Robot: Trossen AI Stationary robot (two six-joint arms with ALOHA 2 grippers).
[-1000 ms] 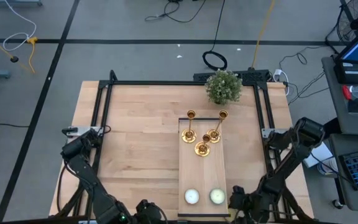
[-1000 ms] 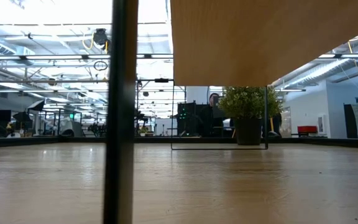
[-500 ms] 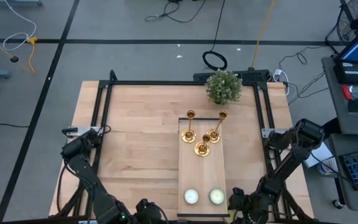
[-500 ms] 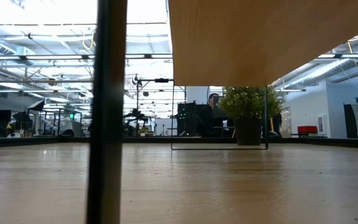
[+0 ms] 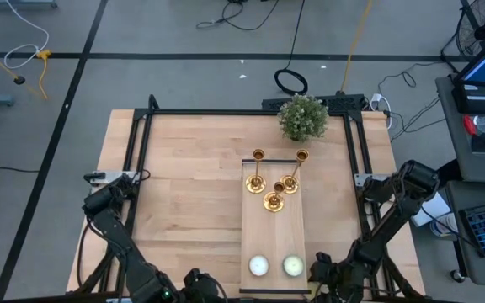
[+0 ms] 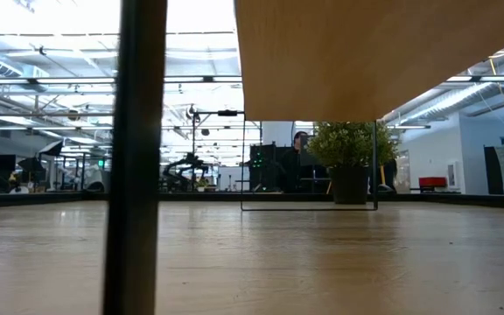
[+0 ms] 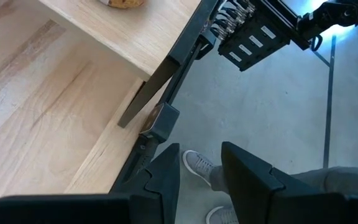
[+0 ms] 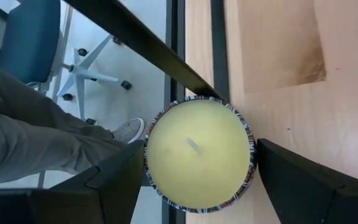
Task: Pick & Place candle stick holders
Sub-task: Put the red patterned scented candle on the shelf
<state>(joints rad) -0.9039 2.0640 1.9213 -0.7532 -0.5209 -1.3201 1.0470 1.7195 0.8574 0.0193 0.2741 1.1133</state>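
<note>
Three gold candle stick holders (image 5: 258, 172) (image 5: 296, 171) (image 5: 274, 199) stand on their round bases at the far end of a long wooden board (image 5: 274, 240). Two pale round candles (image 5: 260, 266) (image 5: 293, 266) sit at its near end. My right gripper (image 8: 199, 155) is open at the board's near right corner (image 5: 305, 271), one finger on each side of a third, yellow candle beside the board. My left gripper (image 7: 197, 174) hangs open over the table's near edge (image 5: 199, 286), left of the board, with nothing between its fingers. My right gripper has the third candle's round wall (image 8: 146, 168) between its two fingers, which come slanting down from the table's near side. The fingers stand hard against the rim, but I cannot tell whether they touch it. The candle is upright beside the board.
A potted plant (image 5: 301, 116) stands at the far edge behind the board. Black frame rails (image 5: 141, 168) run along the table's sides. A person's legs (image 8: 36, 124) and a chair (image 8: 30, 37) show beyond the near edge. A dark upright bar (image 6: 134, 157) stands close to the low camera.
In the low view the dark upright bar has drifted steadily toward the picture's left; which arm it belongs to I cannot tell. The candle stick holders and candles have stayed where they were.
</note>
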